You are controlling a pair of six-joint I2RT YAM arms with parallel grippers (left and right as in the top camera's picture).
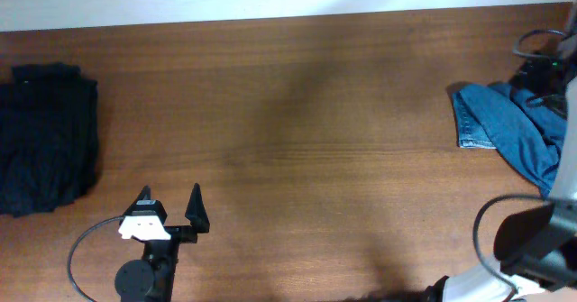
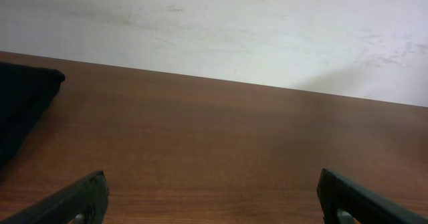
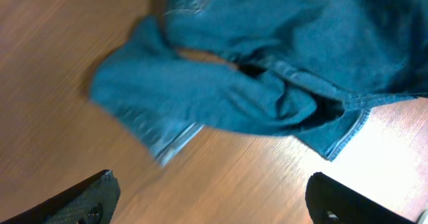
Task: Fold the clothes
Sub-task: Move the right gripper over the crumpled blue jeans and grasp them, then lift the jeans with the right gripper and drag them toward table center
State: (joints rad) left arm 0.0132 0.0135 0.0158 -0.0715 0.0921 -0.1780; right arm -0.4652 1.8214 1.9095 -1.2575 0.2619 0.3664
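The folding has not begun, as far as the views show. The jeans (image 1: pixel 505 131) lie in a crumpled heap at the far right edge of the table (image 1: pixel 315 113), with one hemmed end pointing toward the middle and the rest bunched up and partly cut off by the frame and the right arm. From the right wrist view the denim is rumpled, with layers doubled over each other and a stitched seam running across the bunch. No flat, squared fold shows in the jeans. Everything seems left to do: drawing the jeans out onto the open wood, spreading them flat, laying one leg on the other and folding them down. The right gripper (image 3: pixel 214 204) hangs above the far side of the heap with its fingers spread wide, holding nothing and not touching the cloth. The left gripper (image 1: pixel 169 198) sits well apart from the jeans, low on the left half of the table, fingers likewise spread and empty, pointing across bare wood toward the pale wall (image 2: pixel 214 23). A black folded pile (image 1: pixel 45 140) rests at the left edge, near that gripper but not touched by it. No box, basket or other container is in view, so nothing is held in one.
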